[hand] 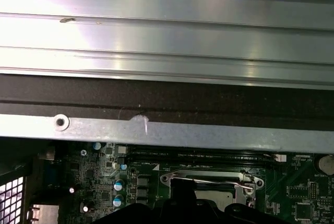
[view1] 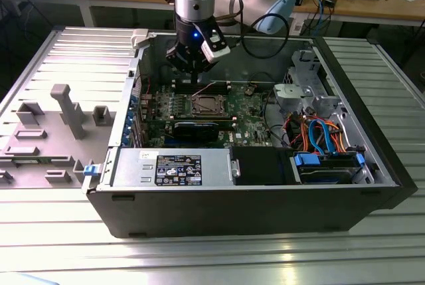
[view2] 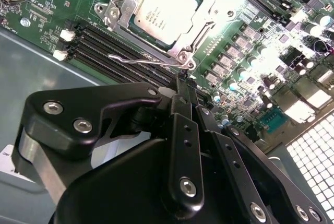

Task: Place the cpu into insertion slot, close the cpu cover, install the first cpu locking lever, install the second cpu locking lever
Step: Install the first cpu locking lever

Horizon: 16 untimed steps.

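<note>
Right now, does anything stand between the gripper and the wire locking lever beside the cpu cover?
Nothing visible does: the gripper hangs right by the locking lever, above the memory slots.

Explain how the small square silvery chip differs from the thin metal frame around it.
The pale silvery square cpu is a solid plate; the thin silvery metal cpu cover is a frame with a large open window. The cpu sits inside that window; the cpu cover lies around its edges. Both are silvery, square and flat.
</note>
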Motion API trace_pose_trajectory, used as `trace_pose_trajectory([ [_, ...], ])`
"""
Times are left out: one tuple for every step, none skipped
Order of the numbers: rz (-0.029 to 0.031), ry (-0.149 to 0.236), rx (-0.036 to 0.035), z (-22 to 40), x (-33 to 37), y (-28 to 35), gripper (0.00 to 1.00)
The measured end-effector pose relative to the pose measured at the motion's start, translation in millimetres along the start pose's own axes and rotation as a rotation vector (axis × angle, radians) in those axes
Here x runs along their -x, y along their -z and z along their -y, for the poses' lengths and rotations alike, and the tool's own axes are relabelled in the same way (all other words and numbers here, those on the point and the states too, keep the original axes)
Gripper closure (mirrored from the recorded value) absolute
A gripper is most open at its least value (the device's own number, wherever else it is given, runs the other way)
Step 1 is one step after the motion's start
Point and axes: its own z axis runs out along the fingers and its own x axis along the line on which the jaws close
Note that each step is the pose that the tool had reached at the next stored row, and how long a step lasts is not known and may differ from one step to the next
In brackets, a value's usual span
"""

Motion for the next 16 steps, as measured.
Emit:
trace_pose_trajectory([
  [0.0, 0.0, 0.0, 0.0, 0.0, -0.3, 0.89],
  [-0.0001, 0.0, -0.0001, 0.0, 0.1, -0.5, 0.89],
  [-0.0001, 0.0, -0.0001, 0.0, 0.2, -0.9, 0.89],
  [-0.0001, 0.0, -0.0001, 0.1, 0.2, -1.1, 0.89],
  [0.0, 0.0, 0.0, 0.1, 0.3, -1.3, 0.89],
  [0.0, 0.0, 0.0, 0.1, 0.4, -1.6, 0.89],
  [0.0, 0.0, 0.0001, 0.1, 0.5, -1.8, 0.89],
  [0.0, 0.0, 0.0, 0.1, 0.6, -2.0, 0.89],
  [0.0, 0.0, -0.0001, 0.1, 0.6, -2.2, 0.89],
  [0.0, 0.0, -0.0001, 0.1, 0.7, -2.5, 0.89],
  [-0.0001, 0.0, -0.0001, 0.1, 0.8, -2.6, 0.89],
  [0.0, 0.0, 0.0, 0.1, 0.8, -2.9, 0.89],
  [-0.0001, 0.0, -0.0001, 0.2, 0.9, -3.0, 0.89],
  [-0.0001, 0.0, 0.0, 0.2, 1.1, -3.5, 0.89],
  [-0.0001, 0.0, 0.0, 0.2, 1.2, -3.7, 0.89],
  [0.0, 0.0, 0.0, 0.2, 1.2, -3.9, 0.89],
])
